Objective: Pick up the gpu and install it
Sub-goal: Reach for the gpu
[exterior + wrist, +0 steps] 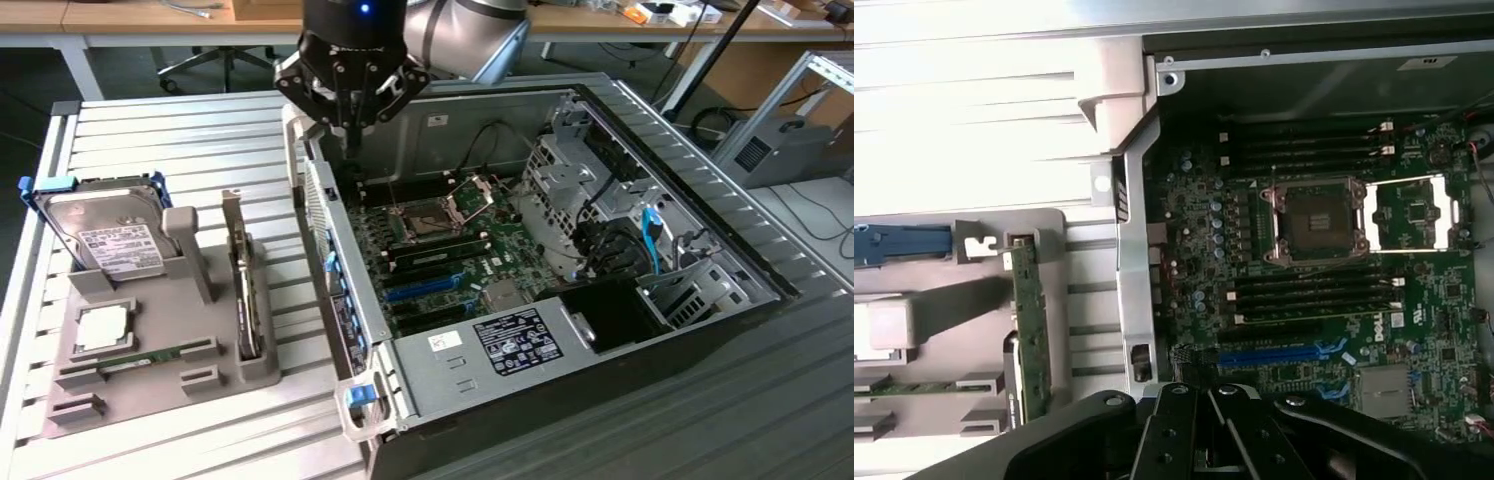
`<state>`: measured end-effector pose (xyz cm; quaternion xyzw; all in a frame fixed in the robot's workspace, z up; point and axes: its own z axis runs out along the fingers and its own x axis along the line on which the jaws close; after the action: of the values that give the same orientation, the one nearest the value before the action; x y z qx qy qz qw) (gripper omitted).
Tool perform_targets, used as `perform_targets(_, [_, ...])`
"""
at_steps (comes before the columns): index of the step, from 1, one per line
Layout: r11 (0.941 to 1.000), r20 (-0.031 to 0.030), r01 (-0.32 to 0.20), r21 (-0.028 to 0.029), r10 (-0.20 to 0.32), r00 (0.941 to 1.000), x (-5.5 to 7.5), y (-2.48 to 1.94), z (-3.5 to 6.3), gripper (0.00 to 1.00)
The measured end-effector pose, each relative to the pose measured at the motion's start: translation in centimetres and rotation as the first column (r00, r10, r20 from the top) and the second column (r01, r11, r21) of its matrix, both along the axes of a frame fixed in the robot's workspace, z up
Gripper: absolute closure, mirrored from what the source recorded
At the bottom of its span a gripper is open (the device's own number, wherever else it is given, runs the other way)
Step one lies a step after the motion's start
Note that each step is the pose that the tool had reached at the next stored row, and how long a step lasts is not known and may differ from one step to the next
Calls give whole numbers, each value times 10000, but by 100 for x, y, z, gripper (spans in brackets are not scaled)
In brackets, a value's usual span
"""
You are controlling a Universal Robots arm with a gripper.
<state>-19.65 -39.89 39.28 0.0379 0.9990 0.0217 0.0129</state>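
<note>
Slatted metal table (747, 430), gpu (242, 290) upright in grey holder (160, 385), desks (134, 38) behind

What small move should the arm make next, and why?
Probably shift toward the exterior view's left, over the gpu: the gripper hangs shut and empty above the edge of the case, while the gpu stands untouched, upright in the grey holder.

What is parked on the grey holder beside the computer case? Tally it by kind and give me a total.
Hard drive: 1
gpu: 1
Processor chip: 1
Memory stick: 1
Total on the grey holder: 4
</note>
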Motion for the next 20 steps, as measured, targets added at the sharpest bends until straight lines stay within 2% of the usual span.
perform_targets(16, [10000, -10, 0, 0, 0, 10000, -368, 0, -3, 89])
perform_targets(20, [10000, -9, 1, 0, -1, 10000, -495, 0, -3, 89])
